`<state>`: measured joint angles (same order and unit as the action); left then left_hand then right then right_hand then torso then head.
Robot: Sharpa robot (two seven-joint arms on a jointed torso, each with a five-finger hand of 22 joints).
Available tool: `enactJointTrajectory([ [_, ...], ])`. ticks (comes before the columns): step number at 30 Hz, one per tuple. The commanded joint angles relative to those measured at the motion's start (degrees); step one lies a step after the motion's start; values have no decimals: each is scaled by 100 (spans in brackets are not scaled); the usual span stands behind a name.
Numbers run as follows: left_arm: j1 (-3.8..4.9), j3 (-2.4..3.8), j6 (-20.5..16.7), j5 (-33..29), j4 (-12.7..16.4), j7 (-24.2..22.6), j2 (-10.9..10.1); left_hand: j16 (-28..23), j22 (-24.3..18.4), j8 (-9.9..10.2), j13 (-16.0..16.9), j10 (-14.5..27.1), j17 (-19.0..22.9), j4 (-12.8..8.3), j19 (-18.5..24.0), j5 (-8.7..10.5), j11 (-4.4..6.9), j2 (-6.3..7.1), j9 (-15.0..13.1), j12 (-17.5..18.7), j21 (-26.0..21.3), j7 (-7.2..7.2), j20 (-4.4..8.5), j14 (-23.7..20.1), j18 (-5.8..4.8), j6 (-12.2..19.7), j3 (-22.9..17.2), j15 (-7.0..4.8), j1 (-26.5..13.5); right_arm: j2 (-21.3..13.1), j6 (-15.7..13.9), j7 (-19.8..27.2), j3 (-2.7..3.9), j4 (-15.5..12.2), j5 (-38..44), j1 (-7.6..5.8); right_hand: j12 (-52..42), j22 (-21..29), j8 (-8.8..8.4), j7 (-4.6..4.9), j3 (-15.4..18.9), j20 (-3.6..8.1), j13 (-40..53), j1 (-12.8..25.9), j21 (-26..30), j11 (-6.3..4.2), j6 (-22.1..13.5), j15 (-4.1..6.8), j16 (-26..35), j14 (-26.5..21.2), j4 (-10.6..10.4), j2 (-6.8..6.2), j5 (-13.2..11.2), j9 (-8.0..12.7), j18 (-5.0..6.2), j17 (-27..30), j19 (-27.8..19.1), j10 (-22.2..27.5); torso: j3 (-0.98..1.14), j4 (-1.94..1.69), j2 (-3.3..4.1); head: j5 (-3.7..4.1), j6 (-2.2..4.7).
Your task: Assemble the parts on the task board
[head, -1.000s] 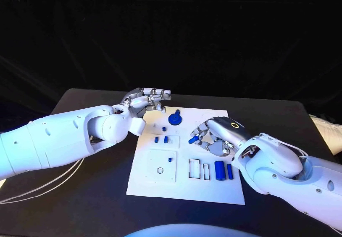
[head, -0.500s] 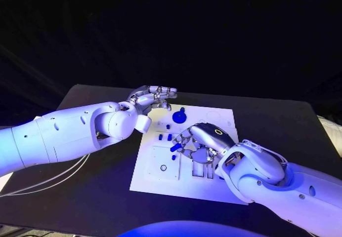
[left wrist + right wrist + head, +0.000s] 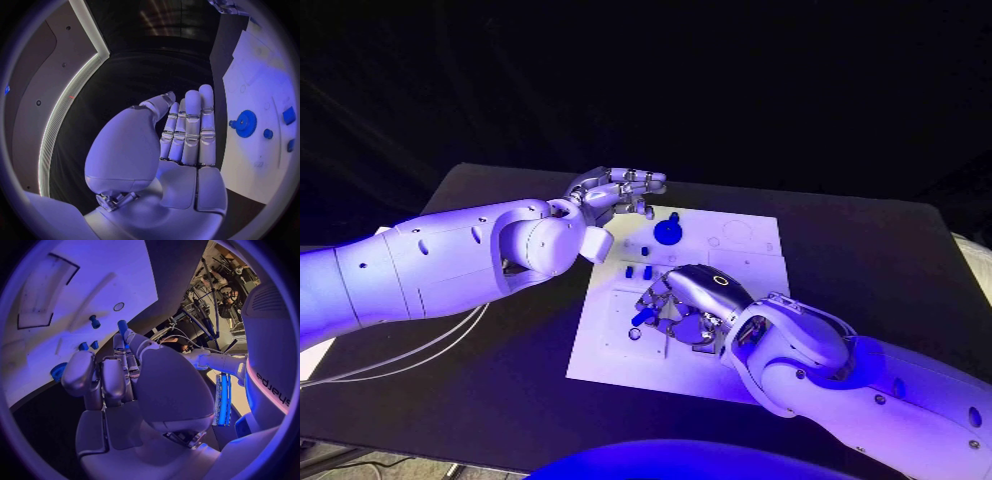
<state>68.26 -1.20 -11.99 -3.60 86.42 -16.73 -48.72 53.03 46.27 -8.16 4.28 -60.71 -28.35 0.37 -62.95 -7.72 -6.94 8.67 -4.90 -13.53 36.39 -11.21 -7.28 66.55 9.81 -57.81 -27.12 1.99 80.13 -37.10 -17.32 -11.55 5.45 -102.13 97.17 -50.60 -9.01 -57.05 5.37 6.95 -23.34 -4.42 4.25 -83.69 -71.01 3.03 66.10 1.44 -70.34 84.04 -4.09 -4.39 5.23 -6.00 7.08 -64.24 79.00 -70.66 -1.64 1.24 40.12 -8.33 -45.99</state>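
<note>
Since the earlier frame, right hand [image 3: 687, 303] moved over task board [image 3: 733, 240], apparently pinching blue peg [image 3: 122, 325] for insertion; left hand [image 3: 615, 190] hovered empty, fingers together

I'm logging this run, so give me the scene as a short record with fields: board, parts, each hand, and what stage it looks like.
board: white task board on the black table
right hand: right hand low over the board's middle, pinching a small blue peg at its fingertips
left hand: left hand beside the board's far left corner, fingers straight and together, holding nothing
loose parts: blue gear at the far end; small blue pieces behind the right hand
stage: peg apparently being carried, not yet seated
</note>
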Motion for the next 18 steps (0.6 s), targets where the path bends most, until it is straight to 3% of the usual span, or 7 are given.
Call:
enactJointTrajectory([
  [1,1,4,111,21,9,-26,10,3,-6,-20,-7,29,5,-22,-10,-21,-5,-42,6,-26,-39,1,-2,19,64,52,2,-24,7,34,287,-3,-17,51,30,8,42,3,2,20,-28,4,-3,58,12,14,15,19,22,205,2,42,30,-10,-88,11,-2,3,2,5,-3,-16,-13],
  [18,1,4,119,21,-7,-24,30,3,-6,-20,-7,29,5,-22,-10,-21,-5,-42,6,-26,-39,1,-2,19,64,52,2,-24,7,200,411,-47,-101,212,189,22,51,1,0,20,-32,4,-3,76,10,16,13,17,13,206,0,42,36,-12,-89,2,-3,0,5,1,2,-25,-39],
])
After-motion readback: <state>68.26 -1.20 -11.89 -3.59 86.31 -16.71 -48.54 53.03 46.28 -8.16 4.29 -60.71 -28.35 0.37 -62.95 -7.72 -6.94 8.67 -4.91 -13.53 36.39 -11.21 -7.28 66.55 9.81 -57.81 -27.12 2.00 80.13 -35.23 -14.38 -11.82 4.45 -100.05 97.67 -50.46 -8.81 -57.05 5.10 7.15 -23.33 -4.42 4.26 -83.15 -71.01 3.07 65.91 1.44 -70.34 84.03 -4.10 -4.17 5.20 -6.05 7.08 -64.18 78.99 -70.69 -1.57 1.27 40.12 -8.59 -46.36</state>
